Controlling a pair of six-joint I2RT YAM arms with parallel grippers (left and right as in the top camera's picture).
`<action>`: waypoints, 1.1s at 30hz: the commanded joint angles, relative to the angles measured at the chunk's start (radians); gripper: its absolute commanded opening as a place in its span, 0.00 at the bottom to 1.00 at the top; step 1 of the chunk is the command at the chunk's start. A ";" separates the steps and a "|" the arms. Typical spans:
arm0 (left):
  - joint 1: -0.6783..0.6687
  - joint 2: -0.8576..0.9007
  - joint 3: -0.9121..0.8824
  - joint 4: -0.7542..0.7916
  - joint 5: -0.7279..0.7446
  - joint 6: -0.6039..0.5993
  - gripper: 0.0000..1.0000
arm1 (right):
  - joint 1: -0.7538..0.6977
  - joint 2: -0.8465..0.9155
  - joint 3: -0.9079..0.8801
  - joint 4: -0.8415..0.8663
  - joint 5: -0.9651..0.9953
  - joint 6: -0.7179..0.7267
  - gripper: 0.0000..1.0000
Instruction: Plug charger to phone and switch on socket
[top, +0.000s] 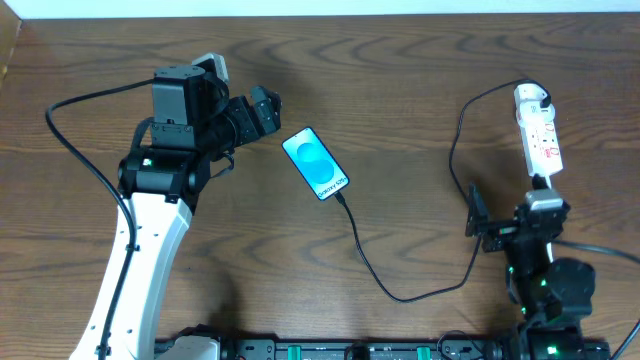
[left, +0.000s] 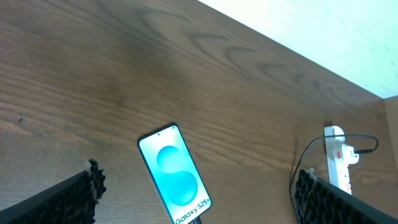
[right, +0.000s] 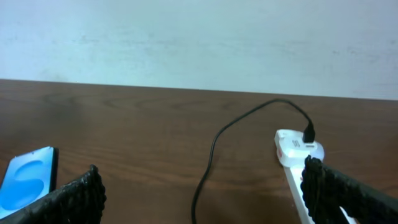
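Charger (right: 214, 139) looks plugged into phone (top: 315, 165) mid-frame. Can't tell if socket (top: 541, 135) at right is on. Left gripper (top: 265, 108) and right gripper (top: 510, 205) gape wide, empty.

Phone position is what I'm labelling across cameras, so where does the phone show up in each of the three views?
Overhead: the phone lies diagonally near the middle of the table, screen lit.
Left wrist: lower centre of the picture, slightly tilted.
Right wrist: bottom left corner, with only part of it showing.
Shared landmark: the white socket, at the right side in all three views.
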 joint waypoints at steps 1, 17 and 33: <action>0.003 -0.009 0.016 0.000 -0.013 0.010 1.00 | 0.010 -0.074 -0.068 0.023 0.011 -0.004 0.99; 0.003 -0.009 0.016 0.000 -0.013 0.010 1.00 | 0.015 -0.286 -0.176 -0.088 0.012 -0.004 0.99; 0.003 -0.009 0.016 0.000 -0.013 0.010 1.00 | 0.022 -0.286 -0.176 -0.086 0.011 -0.004 0.99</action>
